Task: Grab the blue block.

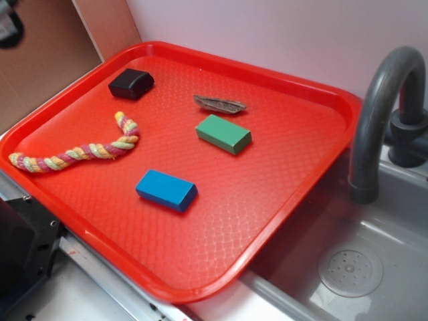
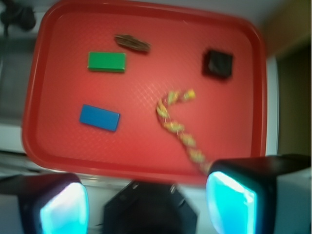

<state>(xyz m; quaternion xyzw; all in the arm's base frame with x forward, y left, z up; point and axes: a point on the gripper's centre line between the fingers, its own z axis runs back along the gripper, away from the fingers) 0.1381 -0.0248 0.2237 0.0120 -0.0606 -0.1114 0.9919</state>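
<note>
The blue block [image 1: 166, 189] lies flat on the red tray [image 1: 294, 160], toward its front middle. In the wrist view the blue block [image 2: 100, 117] sits at the lower left of the tray [image 2: 234, 146]. My gripper [image 2: 146, 204] is open and empty, high above the tray's near edge, well apart from the block. Its two fingers [image 2: 229, 204] with cyan pads frame the bottom of the wrist view. A dark part of the gripper shows at the top left of the exterior view.
A green block [image 1: 224, 134], a black rounded box [image 1: 131, 83], a brown bark-like piece [image 1: 219, 103] and a braided rope [image 1: 80, 150] lie on the tray. A grey faucet [image 1: 381, 114] and sink [image 1: 348, 267] stand to the right. A cardboard wall [image 1: 47, 53] is at the back left.
</note>
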